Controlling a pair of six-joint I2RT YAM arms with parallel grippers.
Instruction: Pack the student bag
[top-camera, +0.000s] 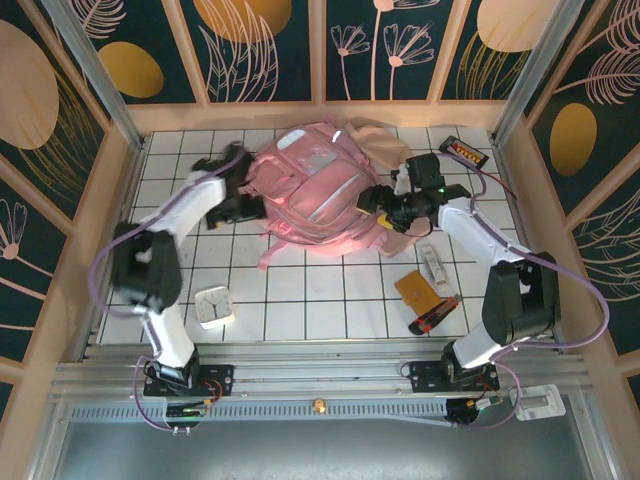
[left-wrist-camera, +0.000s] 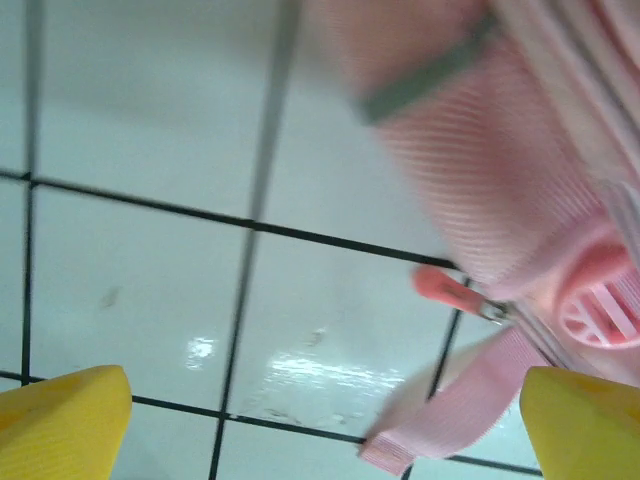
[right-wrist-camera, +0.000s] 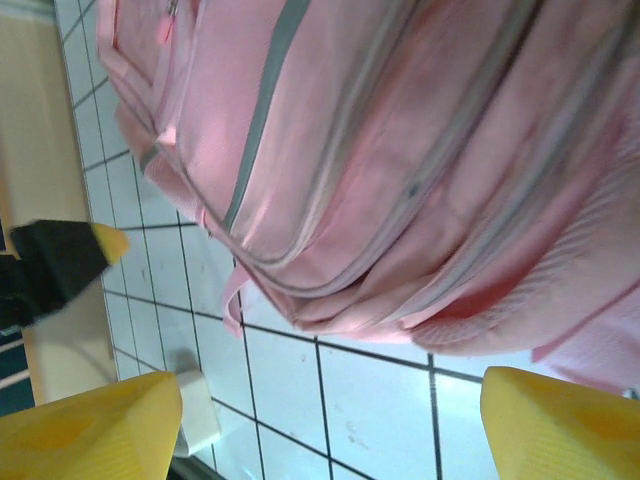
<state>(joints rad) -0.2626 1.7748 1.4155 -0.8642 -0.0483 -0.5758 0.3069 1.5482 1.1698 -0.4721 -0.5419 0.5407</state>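
Left wrist view: left gripper (left-wrist-camera: 320, 432) is standing released, jaws empty; student bag (left-wrist-camera: 500, 170) is lying toward upper right of frame. Right gripper (right-wrist-camera: 330, 425) is likewise gaping empty, bag spreading above it. Overhead, both are flanking the bag, about equally near.

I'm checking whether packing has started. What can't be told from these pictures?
- Bag contents: its own fabric hides the inside in every view.
- Bag in the left wrist view: blurred, and cut off at the right edge.
- Black item by the far right corner: print too small to read.
- Beige cloth behind the bag: partly hidden by it.
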